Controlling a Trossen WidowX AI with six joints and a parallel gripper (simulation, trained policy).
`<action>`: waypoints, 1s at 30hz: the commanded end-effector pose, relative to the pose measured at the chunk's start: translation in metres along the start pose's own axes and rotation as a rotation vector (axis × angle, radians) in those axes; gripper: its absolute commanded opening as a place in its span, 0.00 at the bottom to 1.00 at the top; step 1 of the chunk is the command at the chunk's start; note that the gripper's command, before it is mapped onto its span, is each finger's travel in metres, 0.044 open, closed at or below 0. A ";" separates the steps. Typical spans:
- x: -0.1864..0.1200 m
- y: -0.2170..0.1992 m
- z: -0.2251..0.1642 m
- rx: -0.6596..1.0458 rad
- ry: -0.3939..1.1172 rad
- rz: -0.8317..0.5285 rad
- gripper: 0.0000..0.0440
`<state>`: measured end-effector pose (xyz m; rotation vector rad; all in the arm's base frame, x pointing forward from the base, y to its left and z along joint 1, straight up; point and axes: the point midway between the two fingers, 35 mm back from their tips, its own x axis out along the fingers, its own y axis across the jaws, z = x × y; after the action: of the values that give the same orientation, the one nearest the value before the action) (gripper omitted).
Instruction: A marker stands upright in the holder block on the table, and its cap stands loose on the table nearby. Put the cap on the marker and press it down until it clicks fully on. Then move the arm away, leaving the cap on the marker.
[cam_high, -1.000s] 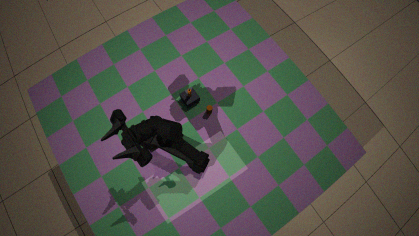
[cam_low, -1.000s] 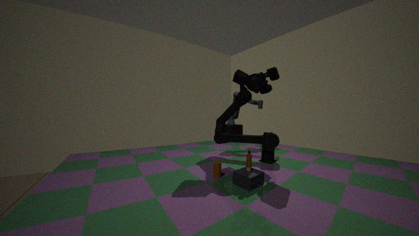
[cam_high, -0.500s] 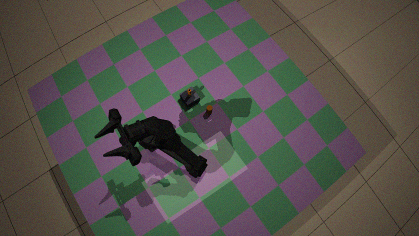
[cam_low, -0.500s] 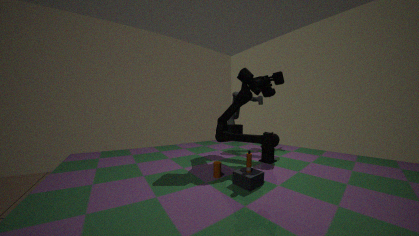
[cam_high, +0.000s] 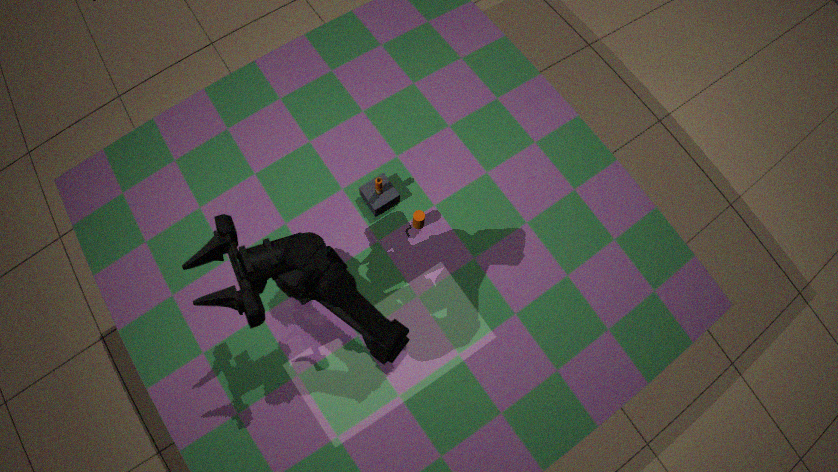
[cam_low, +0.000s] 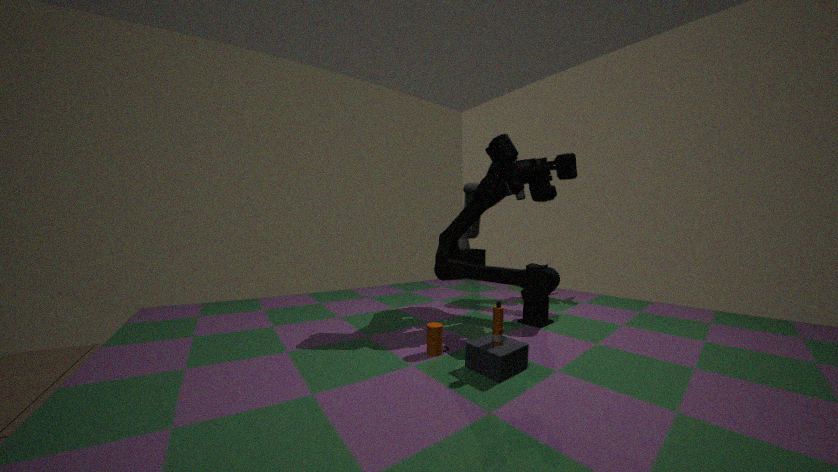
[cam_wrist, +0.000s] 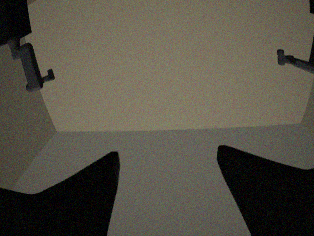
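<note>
The orange marker (cam_high: 378, 186) (cam_low: 497, 319) with a dark tip stands upright in the dark grey holder block (cam_high: 385, 205) (cam_low: 496, 362). Its tip is bare. The orange cap (cam_high: 418, 219) (cam_low: 434, 339) stands upright and loose on the table beside the block, apart from it. My gripper (cam_high: 189, 285) (cam_wrist: 169, 156) is open, with nothing between its fingers. It is raised high and well away from the cap and the marker, pointing away from them. The wrist view shows only walls and ceiling past the fingertips, so the cap and marker are out of that view.
The black arm rises from its base (cam_low: 535, 307) behind the holder block. Its shadow falls near the cap. A pale see-through rectangle (cam_high: 410, 372) overlies the green and purple checkered surface. A grey jointed shape (cam_low: 469, 205) stands behind the arm; similar grey pieces (cam_wrist: 32, 67) (cam_wrist: 295, 61) show in the wrist view.
</note>
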<state>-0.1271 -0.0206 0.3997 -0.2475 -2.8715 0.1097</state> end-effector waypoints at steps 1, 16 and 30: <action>0.002 0.005 0.005 0.009 -0.029 0.026 0.70; 0.005 0.036 0.033 0.084 -0.141 0.163 0.71; 0.002 0.063 0.057 0.163 -0.231 0.293 0.71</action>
<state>-0.1345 0.0346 0.3423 -0.6253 -3.0048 0.4318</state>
